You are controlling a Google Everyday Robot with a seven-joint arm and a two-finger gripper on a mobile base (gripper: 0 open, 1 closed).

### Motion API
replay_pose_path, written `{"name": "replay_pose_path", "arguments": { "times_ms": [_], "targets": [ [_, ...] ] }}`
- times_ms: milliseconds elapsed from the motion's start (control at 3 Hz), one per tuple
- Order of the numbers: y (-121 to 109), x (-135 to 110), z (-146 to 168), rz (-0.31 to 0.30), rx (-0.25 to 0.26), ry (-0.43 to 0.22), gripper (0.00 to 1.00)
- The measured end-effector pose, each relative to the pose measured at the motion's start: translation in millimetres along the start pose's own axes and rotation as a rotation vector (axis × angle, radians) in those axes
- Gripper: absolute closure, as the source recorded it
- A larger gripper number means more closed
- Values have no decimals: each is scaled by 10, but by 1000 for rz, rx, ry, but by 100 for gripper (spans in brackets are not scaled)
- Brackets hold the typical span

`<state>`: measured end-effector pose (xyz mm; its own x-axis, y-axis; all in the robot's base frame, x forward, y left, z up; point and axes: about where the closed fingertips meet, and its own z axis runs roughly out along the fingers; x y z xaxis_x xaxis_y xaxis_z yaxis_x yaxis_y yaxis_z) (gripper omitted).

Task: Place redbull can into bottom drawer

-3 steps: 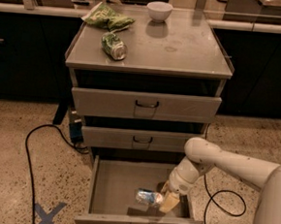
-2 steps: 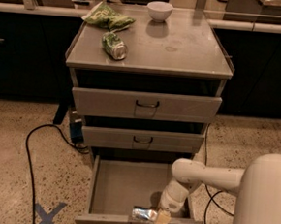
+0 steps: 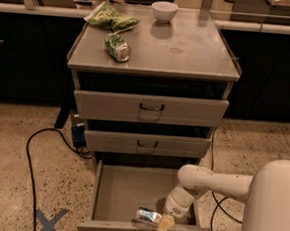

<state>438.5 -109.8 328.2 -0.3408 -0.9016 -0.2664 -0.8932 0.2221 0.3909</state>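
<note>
The bottom drawer [image 3: 124, 191] is pulled open below two shallower grey drawers. Its grey floor shows. The redbull can [image 3: 148, 216], silver and blue, lies on its side low inside the drawer, close to the front wall. My gripper [image 3: 162, 221] reaches down into the drawer from the right and is shut on the can's right end. One yellowish fingertip [image 3: 166, 224] shows beside the can. My white arm [image 3: 215, 182] crosses over the drawer's right edge.
A green can [image 3: 117, 47], a green chip bag [image 3: 111, 18] and a white bowl [image 3: 164, 11] are on the cabinet top. The two upper drawers [image 3: 150, 108] stand slightly open. A black cable [image 3: 32, 149] and a blue floor cross [image 3: 49, 223] lie to the left.
My gripper has carried the can from the middle of the drawer toward its front wall and lower. The arm has dropped lower over the drawer.
</note>
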Motion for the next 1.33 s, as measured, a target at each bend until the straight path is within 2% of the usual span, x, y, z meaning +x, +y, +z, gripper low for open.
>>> {"name": "replay_pose_path", "arguments": {
  "times_ms": [333,667,1000,1333],
  "targets": [
    [-204,-110,-19,-12,76,8,100],
    [-626,-321,-242,6,186,-7,100],
    [-1098,-511,-688,38,380,-49,100],
    [-1537,-538,-863,110,513,-163,100]
  ]
}}
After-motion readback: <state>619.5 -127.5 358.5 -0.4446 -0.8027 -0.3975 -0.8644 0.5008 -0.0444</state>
